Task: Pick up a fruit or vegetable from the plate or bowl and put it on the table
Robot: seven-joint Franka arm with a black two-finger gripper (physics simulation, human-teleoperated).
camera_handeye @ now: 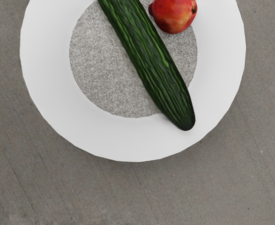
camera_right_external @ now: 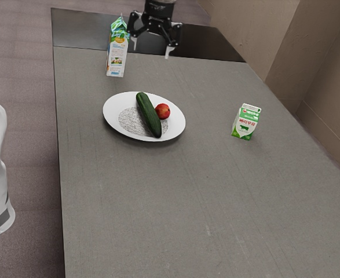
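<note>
Nearest stretch first, and there's the bare worktop, plenty of landing room on this side of the plate, presumably where the produce could end up. The small green-and-white carton stands upright, well apart from the plate, out of the way of a straight lift.

Now to the main stage! The white plate sits flat, and both candidates are on it. The cucumber lies right across the speckled middle, too long for it, so its ends reach out onto the pale border; that slant probably comes from sharing the dish. Tucked just beside its flank is the red fruit, and the cucumber may be helping to keep it from rolling. Are they touching? Can't be sure.

Beyond them, the tall carton stands upright near the far end. And up there, raised clear of everything, hangs the claw, pointing down, fingers apart, nothing between them. A high perch like that makes sense for lining up from above. This looks like the approach, with the pick all to play for. Going for the cucumber would call for a turn to pinch across its narrow width; a careless finger on that side could nudge the fruit away.
</note>
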